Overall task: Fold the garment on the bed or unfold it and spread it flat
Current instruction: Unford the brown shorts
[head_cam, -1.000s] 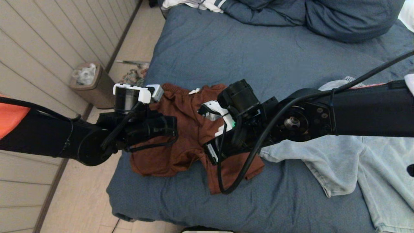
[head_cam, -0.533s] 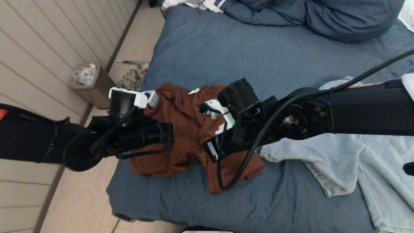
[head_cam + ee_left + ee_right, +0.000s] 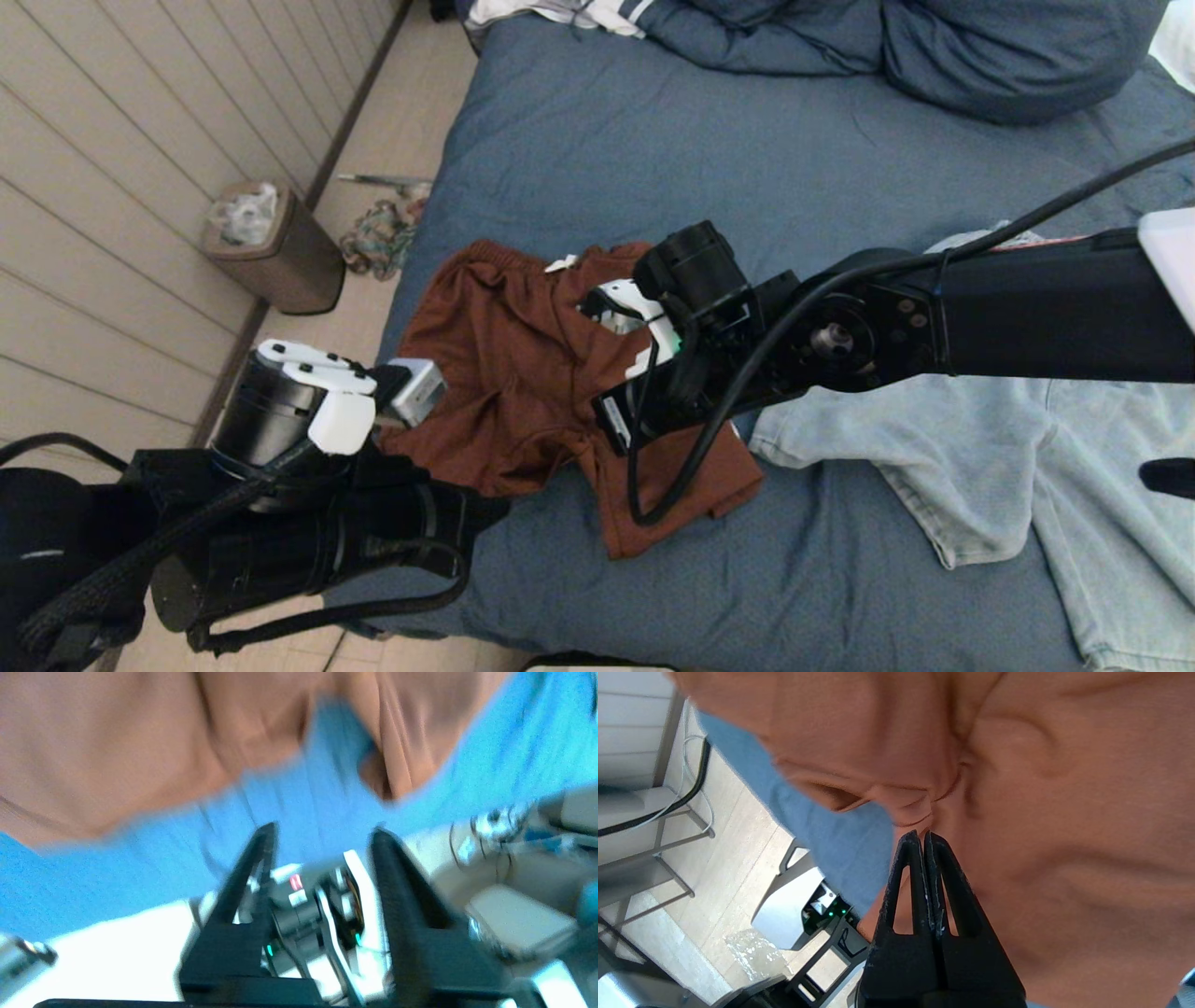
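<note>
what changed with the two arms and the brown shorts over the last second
The left gripper let go of the brown shorts: its fingers now stand apart with nothing between them, and the left arm has pulled back toward the near corner of the bed. The right gripper stayed shut on the shorts' fabric. The shorts' near left edge shifted only slightly; the light blue garment stayed put.

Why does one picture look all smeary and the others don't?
The left wrist view is smeared: the brown shorts and the bed blur into streaks. The right wrist view is crisp on the right gripper. The head view is sharp throughout.
</note>
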